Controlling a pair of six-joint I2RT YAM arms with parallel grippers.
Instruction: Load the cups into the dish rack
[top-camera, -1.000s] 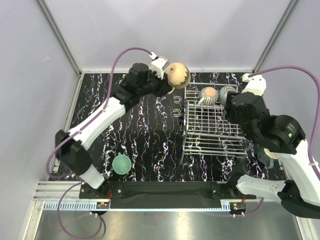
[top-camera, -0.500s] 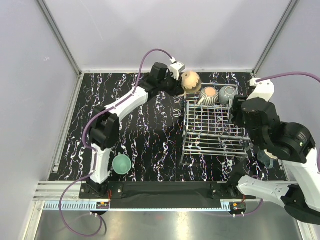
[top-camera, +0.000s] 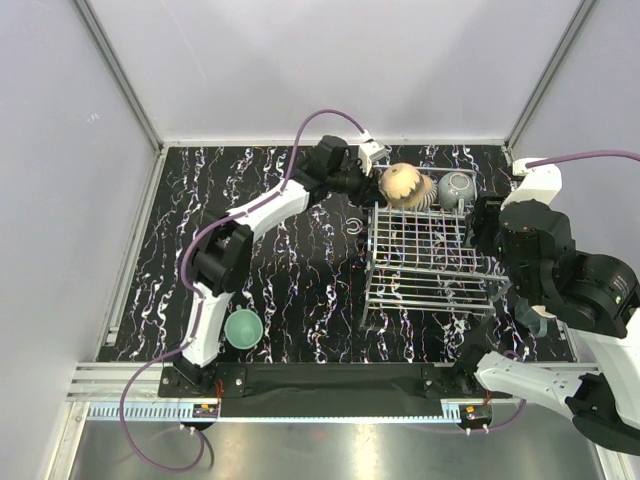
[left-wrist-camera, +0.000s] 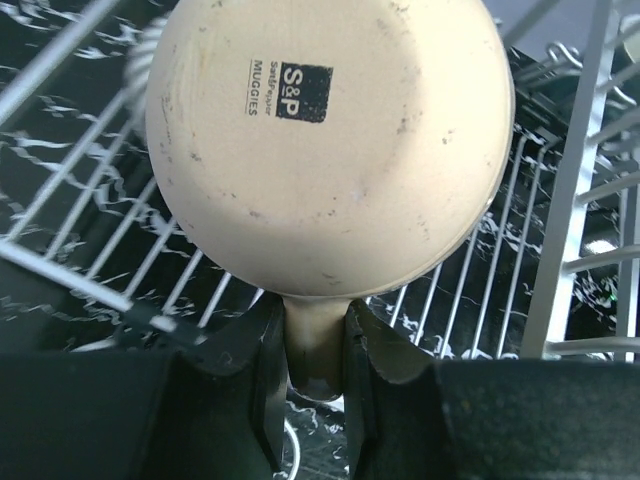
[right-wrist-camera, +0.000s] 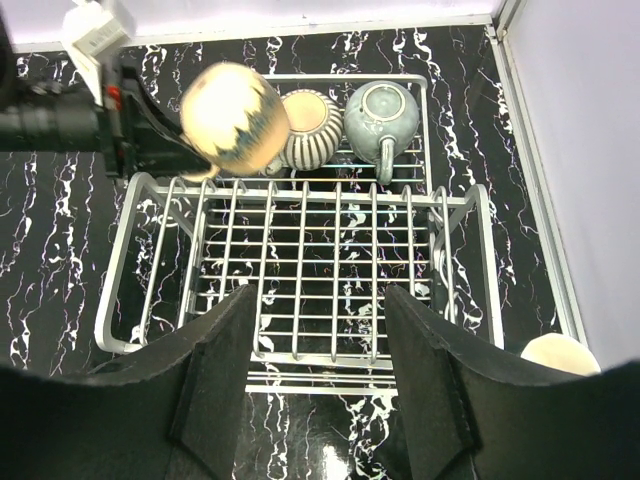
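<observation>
Overhead, the left hand was clamped on the handle of the tan cup, carrying it above the far left corner of the dish rack. The striped cup and the grey-green cup already sat in the rack's far row. The striped one was partly hidden behind the tan cup, so I could not tell whether they touched. A teal-green cup stood on the counter, well to the left of the rack's near corner. The right hand hung over the rack's right side.

From the left wrist, the tan cup's stamped base faced the camera, with rack wires behind it. Both fingers pinched only the narrow handle. Glazed ceramic like this is probably stiff, slick and brittle, and fairly heavy for so small a hold, so it could swing about the handle. Setting it down gently between wires looked wise.

From the right wrist, that hand's fingers stood wide apart and held nothing. Most of the rack lay bare below them. The striped cup crowded the tan cup's landing spot at the far left corner. A pale rounded shape beyond the rack's near right corner was possibly another cup.
</observation>
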